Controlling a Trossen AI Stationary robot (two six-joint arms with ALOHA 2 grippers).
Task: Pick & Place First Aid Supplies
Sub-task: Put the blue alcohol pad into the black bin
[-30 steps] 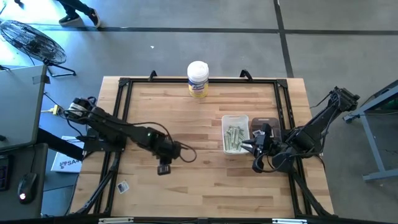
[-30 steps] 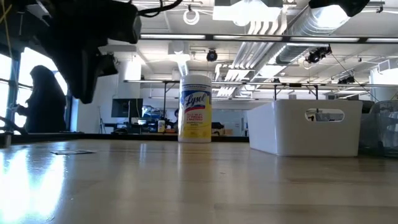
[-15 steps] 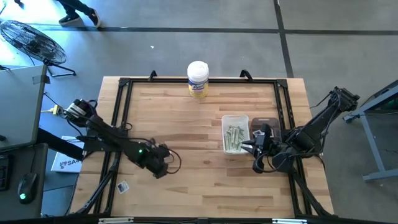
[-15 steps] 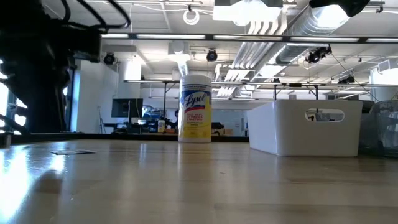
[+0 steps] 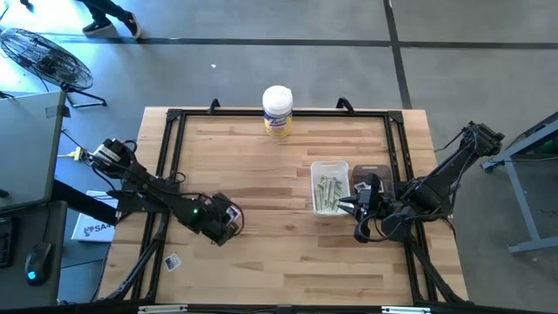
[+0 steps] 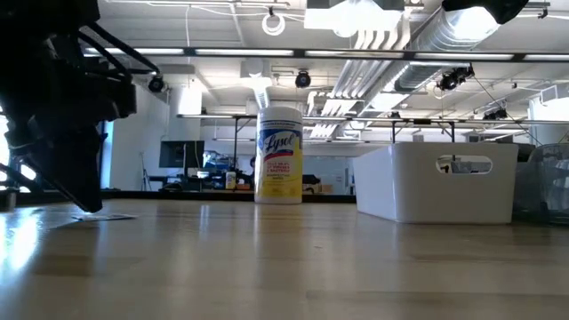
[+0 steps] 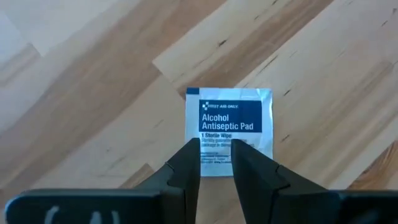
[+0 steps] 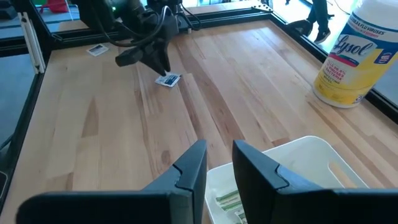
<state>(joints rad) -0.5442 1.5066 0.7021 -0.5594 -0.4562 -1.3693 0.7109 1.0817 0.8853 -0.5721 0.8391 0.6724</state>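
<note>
Under left hand (image 7: 216,144), half-hidden pad packet (image 7: 229,129), perhaps.

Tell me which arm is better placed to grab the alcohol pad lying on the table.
Left. The left claw hangs right over the alcohol pad, fingers either side of its near edge, not yet closed on it. The right claw sits far off by the white bin, so it would likely need a long reach.

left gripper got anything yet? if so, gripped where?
Nothing held yet. The left gripper is down over the alcohol antiseptic pad, open fingers astride its near edge; the pad lies flat on the table. The right gripper holds nothing.
</note>
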